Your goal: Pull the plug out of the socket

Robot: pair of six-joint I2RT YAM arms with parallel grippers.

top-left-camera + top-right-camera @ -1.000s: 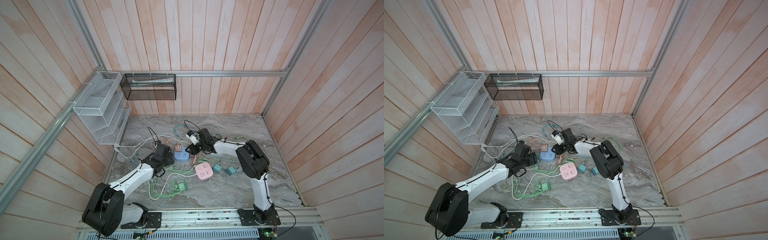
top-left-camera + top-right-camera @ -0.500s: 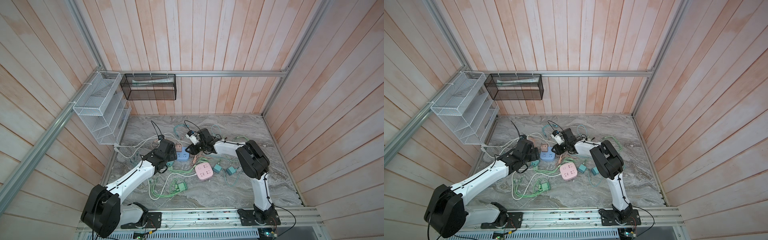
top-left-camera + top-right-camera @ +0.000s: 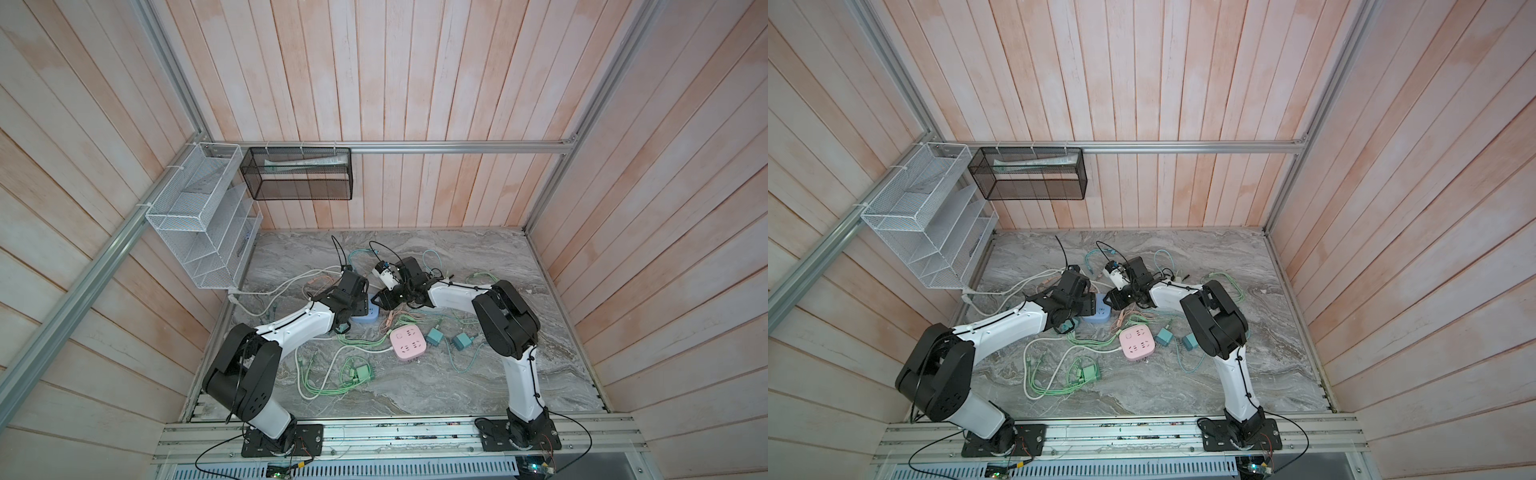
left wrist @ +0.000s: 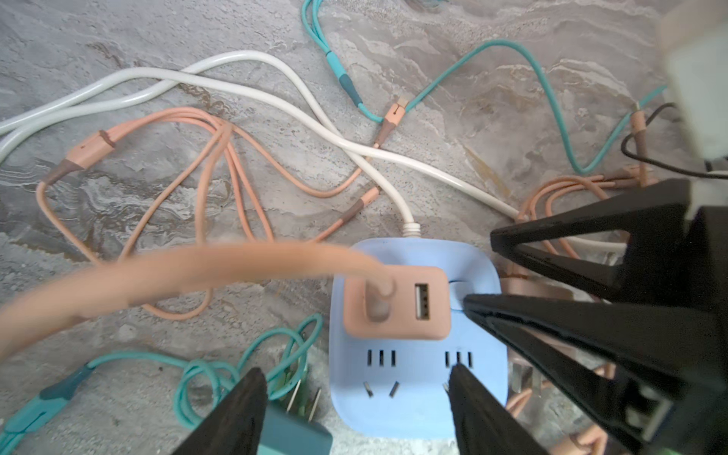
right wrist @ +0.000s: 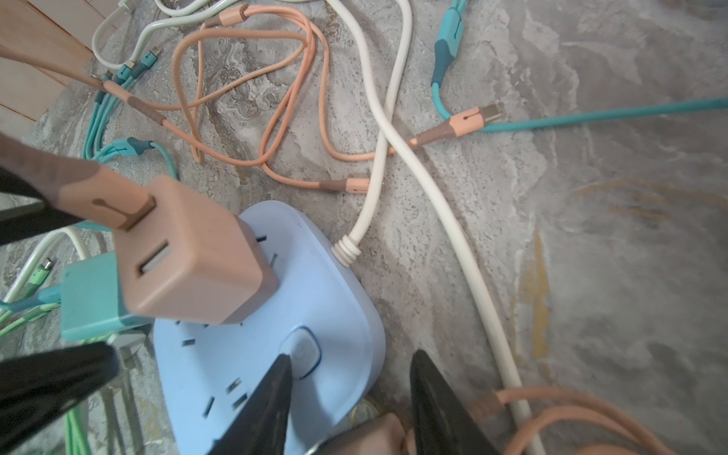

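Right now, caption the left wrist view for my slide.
Open left end effector aimed at the peach plug seated in the blue socket, right end effector at the socket's edge.

A socket block [image 3: 368,319] lies at the middle of the desk [image 3: 498,249] with a plug [image 4: 396,303] standing on top. A second socket block [image 3: 408,341] lies in front to its right, with one charger [image 3: 435,336] just right of that and a further charger [image 3: 460,341] beyond. Behind left, a rack [image 3: 199,232] and a basket [image 3: 299,174] hang on the walls.

pale wooden plank walls [image 3: 415,83] enclose a grey marbled floor [image 3: 415,386].
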